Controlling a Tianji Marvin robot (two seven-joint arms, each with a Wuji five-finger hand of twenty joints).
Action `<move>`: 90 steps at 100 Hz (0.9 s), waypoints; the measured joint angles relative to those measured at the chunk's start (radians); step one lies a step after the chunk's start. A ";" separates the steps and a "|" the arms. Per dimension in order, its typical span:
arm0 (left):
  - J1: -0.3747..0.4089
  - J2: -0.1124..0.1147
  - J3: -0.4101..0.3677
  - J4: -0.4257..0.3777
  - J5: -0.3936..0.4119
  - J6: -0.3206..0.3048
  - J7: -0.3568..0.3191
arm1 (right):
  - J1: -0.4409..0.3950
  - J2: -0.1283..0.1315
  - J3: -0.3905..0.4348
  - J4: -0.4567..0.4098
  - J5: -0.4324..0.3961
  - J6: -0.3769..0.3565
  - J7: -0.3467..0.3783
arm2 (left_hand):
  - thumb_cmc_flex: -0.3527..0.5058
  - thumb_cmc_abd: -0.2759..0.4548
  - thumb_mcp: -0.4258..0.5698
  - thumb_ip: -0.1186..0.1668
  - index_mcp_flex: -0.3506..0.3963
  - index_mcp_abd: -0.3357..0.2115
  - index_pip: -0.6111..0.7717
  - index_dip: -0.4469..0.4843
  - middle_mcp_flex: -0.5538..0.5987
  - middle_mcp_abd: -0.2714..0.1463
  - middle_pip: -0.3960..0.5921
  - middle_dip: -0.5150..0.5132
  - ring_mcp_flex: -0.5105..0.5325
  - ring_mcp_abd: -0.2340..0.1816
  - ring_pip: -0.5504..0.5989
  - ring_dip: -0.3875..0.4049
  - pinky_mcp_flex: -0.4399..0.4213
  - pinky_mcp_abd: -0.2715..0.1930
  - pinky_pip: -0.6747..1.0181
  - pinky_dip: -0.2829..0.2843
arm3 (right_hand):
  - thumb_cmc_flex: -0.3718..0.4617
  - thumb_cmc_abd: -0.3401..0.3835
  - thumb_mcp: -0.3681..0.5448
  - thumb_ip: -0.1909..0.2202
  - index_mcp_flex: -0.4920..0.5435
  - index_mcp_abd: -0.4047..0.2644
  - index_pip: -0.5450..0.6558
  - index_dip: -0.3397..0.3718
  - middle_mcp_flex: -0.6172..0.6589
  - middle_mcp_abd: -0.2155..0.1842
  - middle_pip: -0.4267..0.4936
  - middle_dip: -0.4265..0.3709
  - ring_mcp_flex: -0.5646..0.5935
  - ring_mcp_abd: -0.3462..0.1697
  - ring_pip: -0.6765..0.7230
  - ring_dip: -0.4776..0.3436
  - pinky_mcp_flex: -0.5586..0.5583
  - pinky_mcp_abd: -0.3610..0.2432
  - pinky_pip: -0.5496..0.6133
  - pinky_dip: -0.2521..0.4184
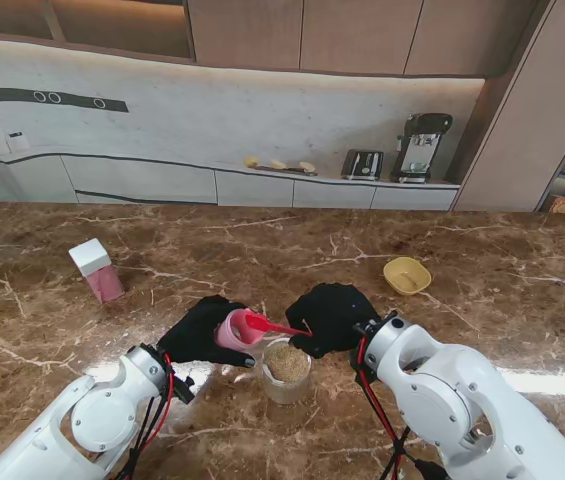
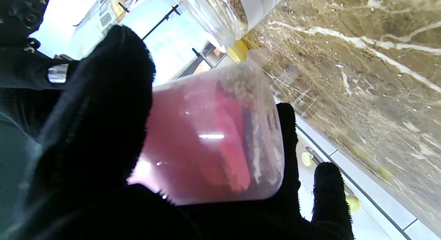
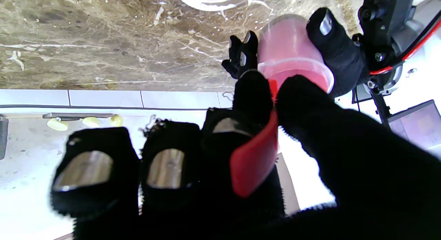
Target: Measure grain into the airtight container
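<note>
My left hand (image 1: 200, 330) is shut on a pink translucent cup (image 1: 232, 329), tilted with its mouth toward the right. The left wrist view shows the cup (image 2: 210, 140) holding a little grain and the red scoop's bowl. My right hand (image 1: 334, 316) is shut on the red scoop (image 1: 267, 324), pinching its handle (image 3: 255, 157) between thumb and fingers; the scoop's bowl sits in the cup's mouth (image 3: 294, 69). A clear jar (image 1: 287, 370) with grain in it stands on the table just nearer to me, between both hands.
A pink box with a white cap (image 1: 97, 270) stands on the table to the left. A yellow bowl (image 1: 407, 275) lies to the right. The marble table (image 1: 482, 260) spreads around them. A counter with appliances (image 1: 417, 148) runs along the back wall.
</note>
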State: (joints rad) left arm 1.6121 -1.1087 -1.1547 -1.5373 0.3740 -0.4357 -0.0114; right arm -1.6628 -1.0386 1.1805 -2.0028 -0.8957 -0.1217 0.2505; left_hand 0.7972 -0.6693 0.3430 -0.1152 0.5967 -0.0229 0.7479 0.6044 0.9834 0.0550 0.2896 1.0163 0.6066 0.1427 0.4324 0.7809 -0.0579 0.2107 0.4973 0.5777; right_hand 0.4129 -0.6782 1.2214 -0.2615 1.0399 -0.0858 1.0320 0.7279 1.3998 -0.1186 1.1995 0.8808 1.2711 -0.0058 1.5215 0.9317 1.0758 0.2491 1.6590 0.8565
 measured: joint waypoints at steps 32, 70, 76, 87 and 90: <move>0.000 0.000 0.001 0.000 0.001 0.002 0.000 | -0.043 -0.008 0.051 -0.031 0.023 0.001 -0.032 | 0.000 0.000 0.000 0.000 0.000 0.000 0.000 0.000 0.000 0.000 0.000 0.000 0.000 0.000 0.000 0.000 0.000 0.000 0.000 0.000 | 0.000 0.000 0.000 0.000 0.000 0.000 0.000 0.001 0.000 0.000 0.000 0.000 0.000 0.000 0.000 0.000 0.000 0.000 0.000 0.000; 0.017 -0.002 -0.026 0.002 0.011 0.000 0.014 | -0.083 -0.003 0.115 -0.062 0.046 0.056 0.056 | 0.000 0.000 0.000 0.000 0.000 0.000 0.000 0.000 0.000 0.000 0.000 0.000 0.000 0.000 0.000 0.000 0.000 0.000 0.000 0.000 | 0.002 0.009 -0.001 0.000 0.000 0.003 0.000 0.002 0.000 0.000 0.001 0.000 0.000 0.000 0.000 0.000 0.000 0.000 0.000 0.000; 0.020 -0.002 -0.030 0.002 0.012 0.000 0.017 | -0.082 0.001 0.114 -0.060 0.045 0.063 0.081 | 0.000 0.000 0.000 0.000 0.000 0.000 0.000 0.000 0.000 0.000 0.000 0.000 0.000 0.000 0.000 0.000 0.000 0.000 0.000 0.000 | 0.002 0.009 -0.001 0.000 0.000 0.003 0.000 0.002 0.000 0.000 0.001 0.000 0.000 0.000 0.000 0.000 0.000 0.000 0.000 0.000; 0.023 -0.002 -0.036 0.001 0.012 -0.001 0.018 | -0.072 0.009 0.100 -0.044 0.044 0.079 0.111 | 0.000 0.000 0.000 0.000 0.000 0.000 0.000 0.000 0.000 0.000 0.000 0.000 0.000 0.000 0.000 0.000 0.000 0.000 0.000 0.000 | 0.002 0.010 -0.001 0.000 0.000 0.003 0.000 0.002 0.000 0.000 0.001 0.000 0.000 0.000 0.000 0.000 -0.001 0.000 0.000 0.000; 0.023 -0.002 -0.036 0.001 0.012 -0.001 0.019 | -0.067 0.011 0.095 -0.038 0.043 0.083 0.124 | 0.000 0.000 0.000 0.000 0.000 0.000 0.000 0.000 0.000 0.000 0.000 0.000 0.000 0.000 0.000 0.000 0.000 0.000 0.000 0.000 | 0.002 0.010 -0.002 0.000 0.000 0.003 0.000 0.002 0.000 0.000 0.001 0.000 0.000 0.000 0.000 0.000 -0.001 0.000 0.000 0.000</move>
State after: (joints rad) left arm 1.6356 -1.1109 -1.1911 -1.5364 0.3863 -0.4370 0.0072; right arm -1.7303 -1.0278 1.2750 -2.0408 -0.8528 -0.0392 0.3740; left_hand 0.7972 -0.6693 0.3430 -0.1154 0.5968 -0.0229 0.7479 0.6045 0.9834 0.0550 0.2896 1.0163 0.6066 0.1427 0.4324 0.7809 -0.0579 0.2107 0.4972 0.5777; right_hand 0.4148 -0.6682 1.2198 -0.2614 1.0397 -0.0830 1.0316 0.7298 1.3998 -0.1186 1.2001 0.8808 1.2711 -0.0058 1.5215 0.9316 1.0750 0.2494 1.6591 0.8565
